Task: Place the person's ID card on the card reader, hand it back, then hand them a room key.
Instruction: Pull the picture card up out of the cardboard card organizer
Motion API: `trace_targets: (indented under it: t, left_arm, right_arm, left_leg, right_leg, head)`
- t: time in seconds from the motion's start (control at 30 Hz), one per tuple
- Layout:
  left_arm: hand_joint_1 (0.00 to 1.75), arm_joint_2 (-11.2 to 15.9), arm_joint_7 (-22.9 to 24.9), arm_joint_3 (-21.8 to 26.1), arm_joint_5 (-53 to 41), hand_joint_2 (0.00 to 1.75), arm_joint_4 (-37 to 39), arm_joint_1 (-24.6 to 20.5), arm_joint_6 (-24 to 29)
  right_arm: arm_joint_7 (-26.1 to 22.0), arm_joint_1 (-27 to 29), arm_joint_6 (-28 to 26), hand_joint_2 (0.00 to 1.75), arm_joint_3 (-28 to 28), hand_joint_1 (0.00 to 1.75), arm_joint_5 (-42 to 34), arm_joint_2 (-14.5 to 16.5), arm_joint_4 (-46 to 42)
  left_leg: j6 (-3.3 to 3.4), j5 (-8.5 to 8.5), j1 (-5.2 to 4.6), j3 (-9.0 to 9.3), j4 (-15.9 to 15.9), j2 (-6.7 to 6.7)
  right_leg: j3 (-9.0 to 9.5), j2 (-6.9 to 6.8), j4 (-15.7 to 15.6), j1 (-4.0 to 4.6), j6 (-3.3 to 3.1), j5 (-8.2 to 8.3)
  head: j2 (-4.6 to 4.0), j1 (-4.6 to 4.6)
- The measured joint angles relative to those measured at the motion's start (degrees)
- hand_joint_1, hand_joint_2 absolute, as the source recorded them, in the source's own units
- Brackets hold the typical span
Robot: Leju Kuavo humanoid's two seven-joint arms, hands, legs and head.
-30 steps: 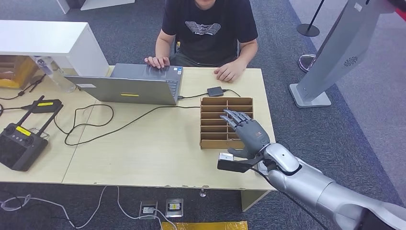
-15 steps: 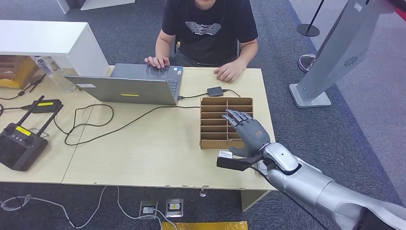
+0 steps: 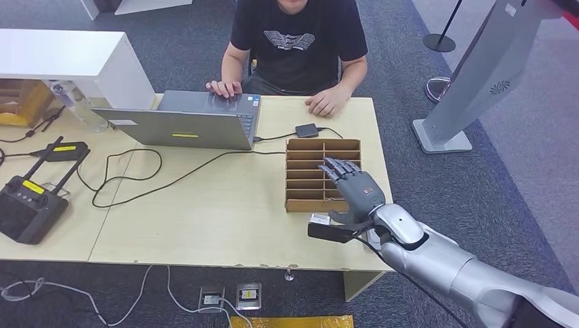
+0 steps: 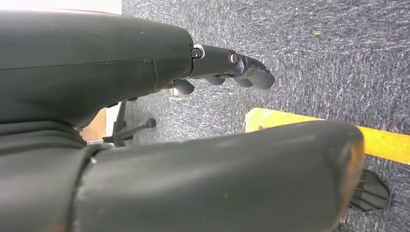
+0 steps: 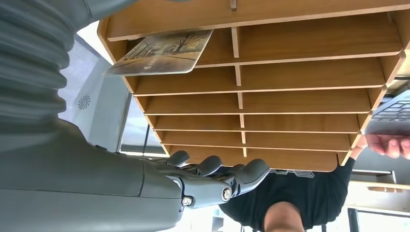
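Note:
A wooden slotted rack [image 3: 307,171] stands on the table's right part. My right hand [image 3: 356,193] hovers over the rack's near right corner, fingers apart and holding nothing. In the right wrist view the rack [image 5: 300,96] is close, and a picture-printed key card [image 5: 159,50] sticks out of one slot, apart from my fingers [image 5: 217,176]. A small black card reader [image 3: 306,130] lies beyond the rack on a cable. The person [image 3: 295,34] sits across the table with one hand on the laptop and the other [image 3: 328,102] on the table. My left hand [image 4: 145,72] hangs over the floor, holding nothing.
An open laptop [image 3: 191,119] sits at the far middle with black cables trailing across the table [image 3: 205,205]. A black controller [image 3: 27,205] lies at the left. The camera on my right wrist hangs by the rack's near edge. A grey stand [image 3: 478,75] rises to the right.
My right hand has drawn back slightly over the rack toward me. The person and the things on the table have stayed put.

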Motion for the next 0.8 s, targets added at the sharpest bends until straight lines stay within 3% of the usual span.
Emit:
trace_targets:
  t: [0.07,0.2,0.23,0.8]
  left_arm:
    - [0.0,0.1,0.0,0.0,0.0,0.0,0.0,0.0,-0.1]
    - [0.0,0.2,0.1,0.0,0.0,0.0,0.0,0.0,-0.3]
    - [0.0,0.2,0.2,0.0,0.0,0.0,0.0,0.0,-0.3]
    - [0.0,0.8,0.6,0.0,-0.4,0.0,0.0,0.0,-1.6]
  right_arm:
    - [0.2,0.0,0.0,1.75,0.0,0.06,0.2,0.1,0.0]
    - [0.6,0.1,0.3,1.75,0.0,1.62,1.0,0.4,0.0]
    - [0.8,0.2,0.4,1.75,-0.1,1.7,1.5,0.5,0.0]
    - [8.7,5.1,2.6,1.75,-4.0,1.75,12.6,3.8,-0.1]
  left_leg:
    - [0.0,0.0,0.0,0.0,0.0,0.0]
    - [0.0,0.0,0.0,0.0,0.0,0.0]
    - [0.0,0.0,0.0,0.0,0.0,0.0]
    - [0.0,0.0,0.01,0.0,0.0,0.0]
  right_leg:
    - [0.0,0.0,0.0,0.0,0.0,0.0]
    - [0.0,0.0,0.0,0.0,0.0,0.0]
    - [0.0,0.0,0.0,0.0,0.0,0.0]
    - [0.0,0.0,0.0,0.01,0.0,0.0]
  head:
    - [0.0,0.0]
    - [0.0,0.0]
    - [0.0,0.0]
    - [0.0,0.0]
